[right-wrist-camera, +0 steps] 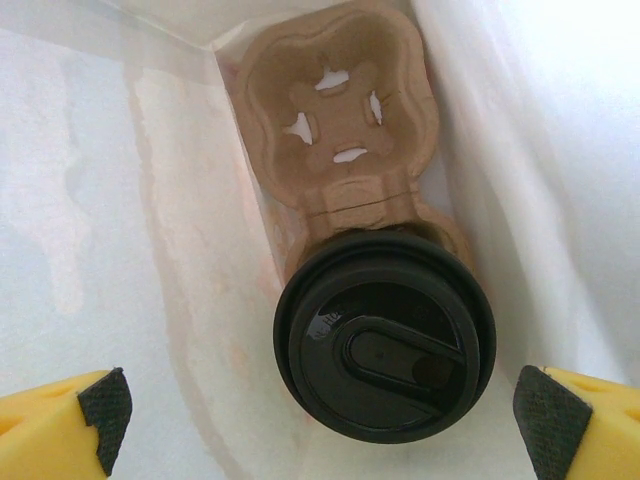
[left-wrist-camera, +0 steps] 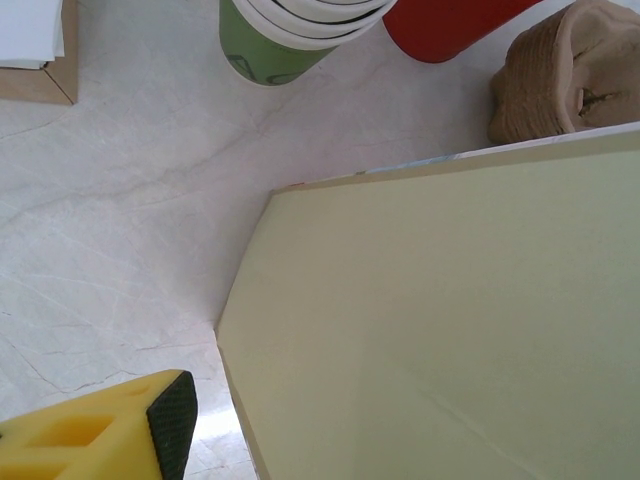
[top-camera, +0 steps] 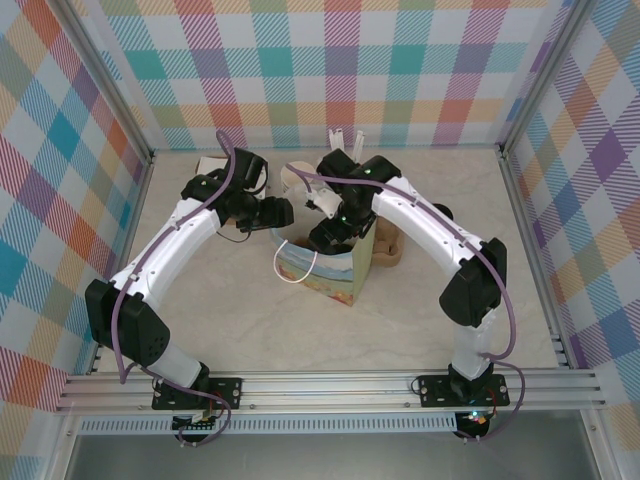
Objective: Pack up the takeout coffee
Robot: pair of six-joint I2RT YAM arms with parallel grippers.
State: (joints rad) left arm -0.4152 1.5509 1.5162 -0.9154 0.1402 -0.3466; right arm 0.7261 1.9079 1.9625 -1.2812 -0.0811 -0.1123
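Observation:
The takeout coffee (right-wrist-camera: 385,335), seen from above as a round black lid, sits in one socket of a brown cardboard carrier (right-wrist-camera: 335,110) at the bottom of the paper bag (top-camera: 320,275). My right gripper (right-wrist-camera: 325,410) hangs inside the bag above the cup, open, with a fingertip (right-wrist-camera: 105,405) well off each side of the lid and touching nothing. My left gripper (top-camera: 275,212) is at the bag's left rim. One of its pads (left-wrist-camera: 172,420) stands a little off the bag's pale wall (left-wrist-camera: 450,320), and its other finger is hidden behind that wall.
Behind the bag stand a stack of lidless green cups (left-wrist-camera: 275,50) and a red holder (left-wrist-camera: 440,25). Another brown carrier (left-wrist-camera: 560,70) lies to the bag's right. A brown box (left-wrist-camera: 30,40) sits at the back left. Plaid walls enclose the table.

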